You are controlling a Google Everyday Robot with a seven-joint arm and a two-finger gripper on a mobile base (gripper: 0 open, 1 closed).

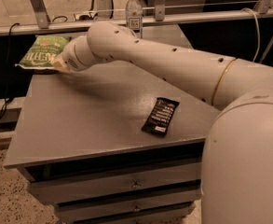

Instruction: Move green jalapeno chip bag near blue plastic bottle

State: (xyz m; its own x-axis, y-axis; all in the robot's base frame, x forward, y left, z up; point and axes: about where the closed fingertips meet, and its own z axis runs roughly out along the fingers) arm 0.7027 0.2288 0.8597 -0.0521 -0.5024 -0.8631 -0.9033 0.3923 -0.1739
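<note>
Hand (pixel 58 65) at corner of green jalapeno chip bag (pixel 39 53)

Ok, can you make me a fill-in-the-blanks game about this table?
The gripper is at the ___ bag, on the table's far left corner.
The bottle has a ___ cap.
The ___ wrapper lies nearest the table's front.
Missing words: green, white, black.

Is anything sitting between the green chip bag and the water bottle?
Nothing visible except the robot's own arm, which crosses between the green jalapeno chip bag and the blue plastic bottle. The gripper is at the bag's edge. The black bar wrapper lies nearer the front, off that path.
</note>
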